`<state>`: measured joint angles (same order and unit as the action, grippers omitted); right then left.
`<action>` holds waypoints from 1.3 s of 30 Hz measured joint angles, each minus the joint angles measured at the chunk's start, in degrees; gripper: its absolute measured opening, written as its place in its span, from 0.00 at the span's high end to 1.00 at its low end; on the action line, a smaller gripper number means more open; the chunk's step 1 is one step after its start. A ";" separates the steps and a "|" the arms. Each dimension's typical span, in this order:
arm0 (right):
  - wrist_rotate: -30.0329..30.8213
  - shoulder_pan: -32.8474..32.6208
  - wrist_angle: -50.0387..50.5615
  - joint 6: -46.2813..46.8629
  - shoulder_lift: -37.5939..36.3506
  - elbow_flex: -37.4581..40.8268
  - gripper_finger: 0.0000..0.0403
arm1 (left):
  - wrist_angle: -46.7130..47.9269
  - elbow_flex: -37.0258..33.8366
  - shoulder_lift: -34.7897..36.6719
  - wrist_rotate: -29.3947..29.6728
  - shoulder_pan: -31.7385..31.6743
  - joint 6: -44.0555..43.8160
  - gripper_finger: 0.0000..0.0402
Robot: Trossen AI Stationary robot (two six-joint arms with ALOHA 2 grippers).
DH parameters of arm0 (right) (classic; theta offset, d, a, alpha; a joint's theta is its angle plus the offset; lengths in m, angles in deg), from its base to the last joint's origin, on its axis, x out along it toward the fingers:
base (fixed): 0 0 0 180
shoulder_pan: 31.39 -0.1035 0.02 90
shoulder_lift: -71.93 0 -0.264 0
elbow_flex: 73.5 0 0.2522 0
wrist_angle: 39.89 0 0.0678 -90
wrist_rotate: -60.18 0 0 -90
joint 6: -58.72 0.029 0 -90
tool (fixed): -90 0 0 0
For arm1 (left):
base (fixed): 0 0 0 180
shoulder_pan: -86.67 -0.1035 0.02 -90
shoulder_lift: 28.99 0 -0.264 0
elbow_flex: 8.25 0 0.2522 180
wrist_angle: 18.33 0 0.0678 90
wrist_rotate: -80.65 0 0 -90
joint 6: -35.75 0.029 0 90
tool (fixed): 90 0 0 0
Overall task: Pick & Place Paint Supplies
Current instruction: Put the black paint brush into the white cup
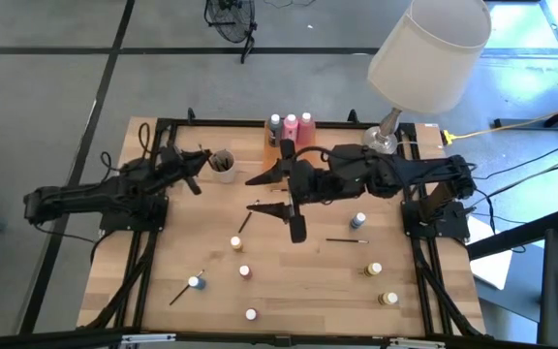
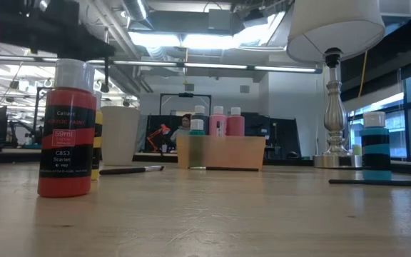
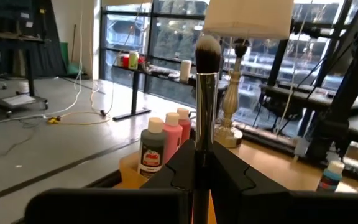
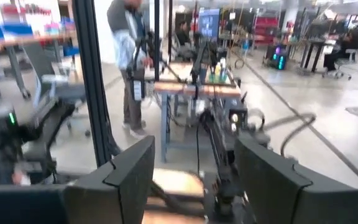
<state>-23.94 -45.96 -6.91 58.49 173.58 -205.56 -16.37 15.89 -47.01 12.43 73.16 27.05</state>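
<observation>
We see two matte black jointed arms, each ending in broad, flat black jaws, with dark cables trailing alongside.

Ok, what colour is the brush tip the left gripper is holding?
Pale cream-tan bristle tip on the brush, shut in the left gripper; clearest in the left wrist view.

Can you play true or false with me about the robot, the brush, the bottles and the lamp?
1. The left gripper is shut on a paintbrush with a fluffy tip. True.
2. The right gripper is squeezing a paint pot. False: its fingers are open with nothing between them.
3. Three tall bottles stand together at the far edge of the table. True.
4. The lamp lies tipped over on the table. False: it stands upright at the far right corner.
5. The small paint pots are stacked in one pile. False: they stand scattered apart on the wood.
</observation>
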 joint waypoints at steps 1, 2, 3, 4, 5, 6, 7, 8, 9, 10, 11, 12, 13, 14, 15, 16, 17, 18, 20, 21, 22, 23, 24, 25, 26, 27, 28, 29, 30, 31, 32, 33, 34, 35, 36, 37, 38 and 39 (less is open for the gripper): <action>-0.02 0.18 -1.22 0.67 0.04 0.00 0.44 | -2.30 -1.04 -0.37 -1.09 -1.08 -0.15 0.95; -0.05 0.27 -1.96 1.10 0.10 0.00 0.44 | -4.91 -2.04 -0.75 -2.01 -2.23 -0.20 0.95; -0.04 0.31 -2.76 1.35 0.19 0.00 0.44 | -6.49 -2.68 -1.10 -2.66 -3.26 -0.32 0.95; -0.03 0.33 -3.50 1.40 0.28 0.00 0.44 | -7.52 -2.98 -1.50 -3.39 -4.33 -0.51 0.95; 0.03 0.33 -3.88 1.48 0.30 0.00 0.44 | -7.83 -3.04 -1.84 -4.14 -5.31 -0.59 0.95; 0.07 0.35 -4.12 1.48 0.30 0.00 0.44 | -7.84 -3.05 -2.17 -4.92 -6.28 -0.37 0.95; 0.07 0.35 -4.24 1.46 0.28 0.00 0.44 | -7.84 -3.05 -2.64 -5.74 -7.22 0.25 0.95; 0.05 0.35 -4.13 1.46 0.28 0.00 0.44 | -7.75 -3.05 -3.11 -6.56 -8.06 0.71 0.95; 0.05 0.33 -3.83 1.46 0.28 0.00 0.44 | -7.87 -3.05 -3.81 -7.22 -8.80 0.72 0.95; 0.05 0.33 -3.41 1.44 0.28 0.00 0.44 | -7.85 -3.05 -4.54 -7.83 -9.51 0.20 0.95; 0.05 0.33 -3.12 1.42 0.30 0.00 0.44 | -7.80 -3.05 -5.36 -8.24 -10.15 -0.88 0.95; 0.05 0.33 -2.80 1.42 0.30 0.00 0.44 | -7.80 -3.05 -6.25 -8.42 -10.73 -2.12 0.95; 0.05 0.34 -2.42 1.41 0.28 0.00 0.44 | -7.84 -3.05 -7.18 -8.43 -11.25 -3.32 0.95; 0.05 0.34 -2.14 1.38 0.28 0.00 0.44 | -8.14 -3.05 -8.12 -8.43 -11.76 -4.00 0.95; 0.05 0.35 -1.68 1.35 0.28 0.00 0.44 | -8.98 -3.08 -9.06 -8.43 -12.21 -4.10 0.95; 0.05 0.35 -1.34 1.33 0.30 0.00 0.44 | -10.19 -3.08 -9.95 -8.43 -12.61 -4.10 0.95; 0.05 0.35 -1.17 1.33 0.30 0.00 0.44 | -11.41 -3.08 -10.89 -8.43 -12.86 -4.12 0.95; 0.03 0.35 -1.19 1.33 0.30 0.00 0.44 | -12.71 -3.08 -11.84 -8.43 -13.05 -4.12 0.95; -0.20 0.35 -0.91 1.33 0.29 0.00 0.44 | -14.47 -3.08 -13.73 -8.43 -13.29 -4.10 0.95; -0.60 0.35 -0.30 1.31 0.30 0.00 0.44 | -14.74 -3.08 -14.65 -8.33 -13.36 -4.10 0.95; -1.17 0.35 0.36 1.30 0.29 0.00 0.44 | -14.97 -3.08 -15.63 -7.98 -13.38 -4.10 0.95; -1.63 0.37 1.08 1.26 0.30 0.00 0.44 | -15.10 -3.08 -16.70 -7.77 -13.37 -4.10 0.95; -1.91 0.37 1.70 1.25 0.30 0.00 0.44 | -15.14 -3.08 -17.69 -7.74 -13.37 -4.10 0.95; -2.07 0.35 2.19 1.24 0.30 0.00 0.44 | -15.58 -3.08 -18.75 -7.73 -13.37 -4.10 0.95; -2.09 0.35 2.75 1.22 0.28 0.00 0.44 | -16.24 -3.08 -19.81 -7.73 -13.37 -4.10 0.95; -2.11 0.35 3.32 1.18 0.30 0.00 0.44 | -17.77 -3.26 -20.90 -7.71 -13.37 -4.10 0.95; -2.15 0.35 3.64 1.14 0.30 0.00 0.44 | -20.05 -3.67 -21.90 -7.71 -13.37 -4.33 0.95; -2.16 0.35 3.93 1.11 0.28 0.00 0.44 | -23.02 -4.22 -22.86 -7.73 -13.37 -4.69 0.95; -2.16 0.35 4.18 1.11 0.29 0.00 0.44 | -26.15 -4.90 -23.77 -7.82 -13.37 -4.92 0.95; -2.16 0.35 4.19 1.11 0.28 0.00 0.44 | -28.78 -5.54 -24.61 -7.82 -13.37 -4.95 0.95; -2.16 0.35 4.19 1.11 0.26 0.00 0.44 | -30.34 -6.13 -25.40 -7.76 -13.37 -4.99 0.95; -2.16 0.36 4.19 1.11 0.26 0.00 0.44 | -30.49 -6.49 -26.06 -7.54 -13.33 -5.06 0.95; -2.16 0.35 4.22 1.11 0.26 0.00 0.44 | -30.02 -6.66 -26.64 -7.26 -13.34 -5.09 0.95; -2.16 0.35 4.37 1.11 0.26 0.00 0.44 | -29.73 -6.76 -27.12 -7.14 -13.34 -5.09 0.95; -2.16 0.35 4.65 1.11 0.24 0.00 0.44 | -29.97 -6.81 -27.59 -7.14 -13.34 -5.11 0.95; -2.16 0.35 4.95 1.09 0.24 0.00 0.44 | -30.34 -6.81 -28.02 -7.14 -13.34 -5.19 0.95; -2.16 0.35 5.09 1.09 0.20 0.00 0.44 | -30.46 -6.81 -28.29 -7.14 -13.34 -5.28 0.95; -2.18 0.35 5.26 1.04 0.07 0.00 0.44 | -30.50 -6.81 -28.39 -7.12 -13.34 -5.29 0.95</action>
<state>-26.12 -45.60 -1.66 59.53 173.65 -205.56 -46.87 9.08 -75.40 5.31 59.82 21.76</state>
